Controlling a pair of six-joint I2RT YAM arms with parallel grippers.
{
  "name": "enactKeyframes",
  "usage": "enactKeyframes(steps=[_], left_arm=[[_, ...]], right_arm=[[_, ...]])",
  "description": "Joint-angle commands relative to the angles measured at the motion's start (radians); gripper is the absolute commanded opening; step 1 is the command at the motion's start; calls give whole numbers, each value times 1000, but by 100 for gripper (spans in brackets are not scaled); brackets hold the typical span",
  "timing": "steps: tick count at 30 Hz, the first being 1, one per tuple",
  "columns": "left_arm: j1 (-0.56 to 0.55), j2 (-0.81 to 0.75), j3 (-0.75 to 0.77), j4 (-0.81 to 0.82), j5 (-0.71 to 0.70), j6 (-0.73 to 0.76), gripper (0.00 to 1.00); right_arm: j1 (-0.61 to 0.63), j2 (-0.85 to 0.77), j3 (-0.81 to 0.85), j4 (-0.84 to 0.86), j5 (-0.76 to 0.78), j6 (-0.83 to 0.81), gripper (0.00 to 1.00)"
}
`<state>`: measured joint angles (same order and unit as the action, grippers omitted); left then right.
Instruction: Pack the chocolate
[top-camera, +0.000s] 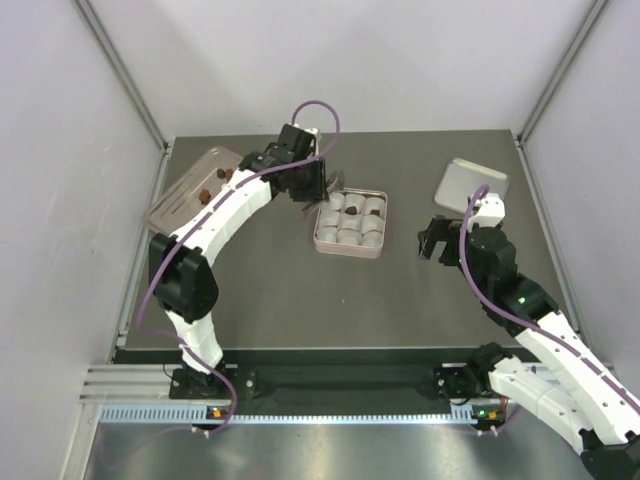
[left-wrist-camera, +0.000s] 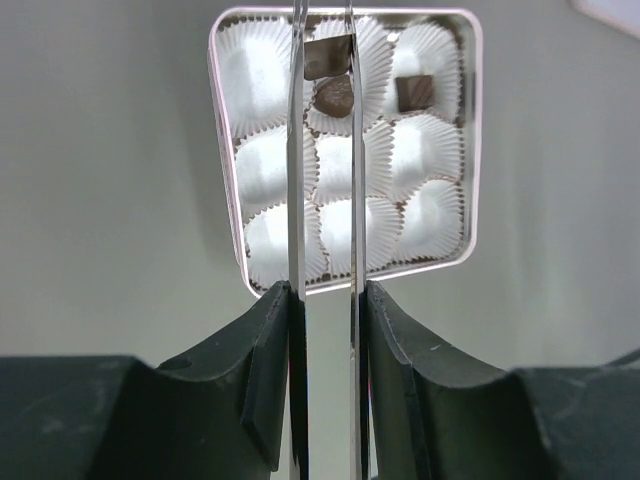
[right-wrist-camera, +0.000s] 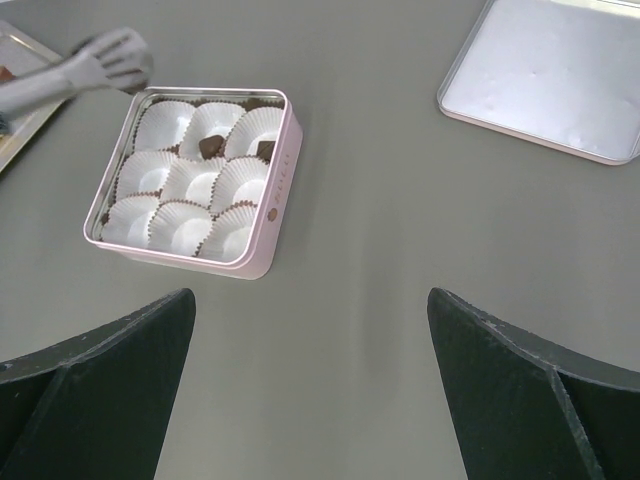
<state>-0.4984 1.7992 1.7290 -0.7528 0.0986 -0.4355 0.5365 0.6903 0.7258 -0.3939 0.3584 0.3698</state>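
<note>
Your left end effector (left-wrist-camera: 325, 292) is clamped on thin metal tweezers (left-wrist-camera: 297, 200). A brown chocolate (left-wrist-camera: 335, 95) sits between their tips, over the pink tin (right-wrist-camera: 278, 185). More pieces lie in the metal tray (top-camera: 180, 200). Your right end effector (right-wrist-camera: 310, 295) stands spread wide, holding nothing.

A dark grey table (top-camera: 280, 300) occupies the centre. Pale panel walls (top-camera: 380, 60) enclose it at 9, 12 and 3 o'clock.
</note>
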Motion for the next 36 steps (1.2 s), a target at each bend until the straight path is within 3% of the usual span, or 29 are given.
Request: enactKeyframes(steps=[1, 10, 36], left_arm=[[-23, 34, 63, 59, -53, 17, 37], [-57, 123, 81, 38, -186, 66, 36], [-106, 127, 46, 13, -229, 77, 43]], right_arm=[[14, 2, 15, 18, 25, -5, 100], [14, 2, 12, 20, 42, -25, 100], [14, 18, 17, 27, 30, -12, 100]])
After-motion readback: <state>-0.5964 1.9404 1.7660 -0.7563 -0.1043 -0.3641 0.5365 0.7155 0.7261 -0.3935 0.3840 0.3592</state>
